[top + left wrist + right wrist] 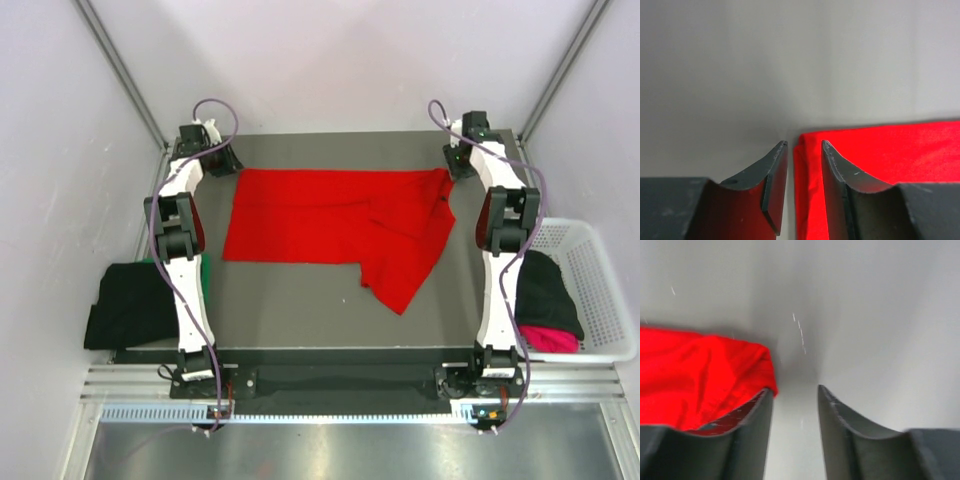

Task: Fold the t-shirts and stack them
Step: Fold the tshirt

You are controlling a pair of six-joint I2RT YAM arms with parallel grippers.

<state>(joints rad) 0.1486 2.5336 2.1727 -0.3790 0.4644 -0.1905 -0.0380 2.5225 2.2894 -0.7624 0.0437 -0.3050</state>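
The bright red t-shirt (pixel 330 215) lies on the dark table (pixel 300 310), roughly folded into a wide band, with a loose flap hanging toward the near right. My left gripper (pixel 220 160) is at the shirt's far left corner. In the left wrist view it (pixel 804 145) is open, and the folded red edge (pixel 890 150) shows in the gap between the jaws and to the right. My right gripper (pixel 458 160) is at the far right corner. In the right wrist view it (pixel 795 390) is open and empty, with the red cloth (pixel 690 370) just left of its left finger.
A black shirt (pixel 125 300) lies on a green one (pixel 205 275) at the table's near left corner, reaching over the left edge. A white mesh basket (pixel 600 270) at the right holds a black shirt (pixel 545 290) and a magenta-pink one (pixel 550 338). Pale walls close in on the sides and back.
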